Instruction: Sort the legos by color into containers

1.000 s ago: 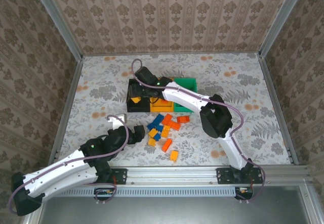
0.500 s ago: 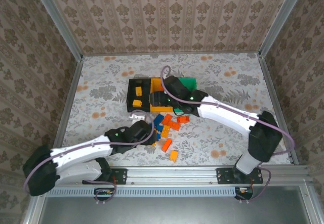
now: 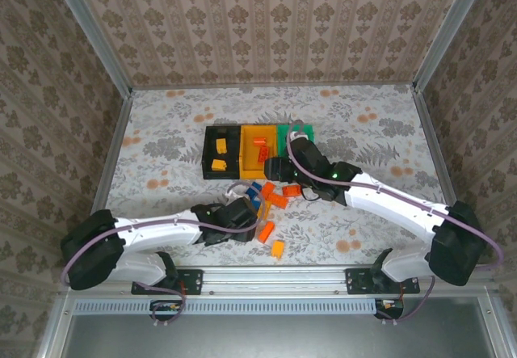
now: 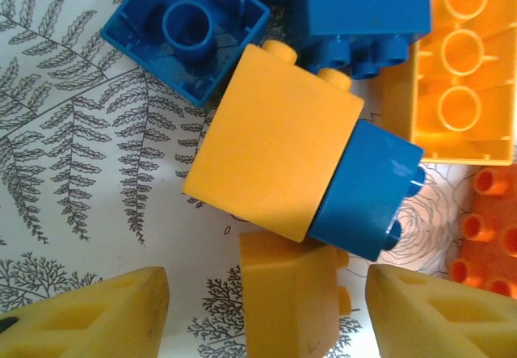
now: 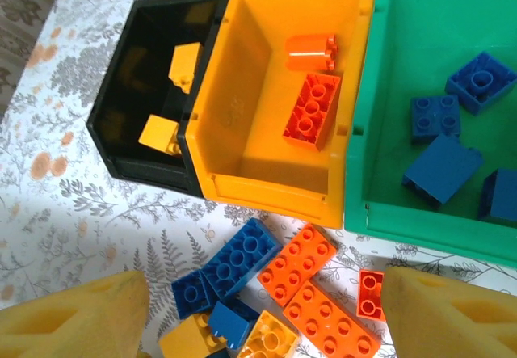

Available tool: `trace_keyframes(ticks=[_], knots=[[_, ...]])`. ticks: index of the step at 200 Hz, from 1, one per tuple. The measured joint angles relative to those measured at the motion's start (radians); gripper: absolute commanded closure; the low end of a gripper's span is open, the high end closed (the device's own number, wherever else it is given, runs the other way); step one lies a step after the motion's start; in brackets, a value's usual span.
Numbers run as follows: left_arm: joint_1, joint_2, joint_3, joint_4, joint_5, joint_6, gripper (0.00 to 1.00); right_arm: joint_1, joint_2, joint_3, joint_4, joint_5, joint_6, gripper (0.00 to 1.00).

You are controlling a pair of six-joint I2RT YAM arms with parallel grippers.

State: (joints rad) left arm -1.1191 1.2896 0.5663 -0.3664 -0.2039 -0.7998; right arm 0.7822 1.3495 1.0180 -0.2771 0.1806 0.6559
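Observation:
My left gripper [image 4: 266,317] stands open low over the table, its fingers [image 4: 89,313] either side of a small yellow-orange lego [image 4: 291,293]. Just beyond lie a bigger yellow lego [image 4: 275,160] and blue legos [image 4: 367,188]. My right gripper [image 5: 262,326] hangs open above the loose pile [image 3: 268,200], holding nothing. The black bin [image 5: 121,124] holds two yellow legos [image 5: 184,63]. Two red-orange legos [image 5: 313,107] lie in the yellow-orange bin [image 5: 266,192]. Inside the green bin [image 5: 428,229] are several blue legos [image 5: 443,168].
A blue plate [image 5: 242,257] and red-orange plates [image 5: 299,263] lie just in front of the bins. A red-orange lego [image 3: 265,231] and a yellow one [image 3: 277,249] sit apart near the front edge. Patterned walls close in the table on three sides.
My right gripper drew back from over the black bin, moving right and nearer to hang over the pile. My left gripper reached right into the pile's near side.

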Motion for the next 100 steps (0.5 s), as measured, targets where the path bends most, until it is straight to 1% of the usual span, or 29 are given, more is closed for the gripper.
trace_keyframes(ticks=[24,40,64,84,100], knots=[[-0.001,0.044,0.006,0.000,0.000,0.001,0.41,-0.004,-0.019,-0.012,0.010,0.001,0.003,0.22],[0.000,0.063,0.018,-0.011,-0.008,0.010,0.50,-0.010,-0.029,-0.021,0.011,0.006,0.003,0.22],[0.000,0.076,0.027,-0.032,-0.029,0.016,0.59,-0.020,-0.042,-0.033,0.011,0.009,0.003,0.22],[0.000,0.074,0.029,-0.040,-0.036,0.015,0.64,-0.021,-0.049,-0.034,0.011,0.015,0.003,0.22],[0.000,0.064,0.029,-0.038,-0.030,0.014,0.65,-0.021,-0.053,-0.034,0.013,0.016,0.004,0.22]])
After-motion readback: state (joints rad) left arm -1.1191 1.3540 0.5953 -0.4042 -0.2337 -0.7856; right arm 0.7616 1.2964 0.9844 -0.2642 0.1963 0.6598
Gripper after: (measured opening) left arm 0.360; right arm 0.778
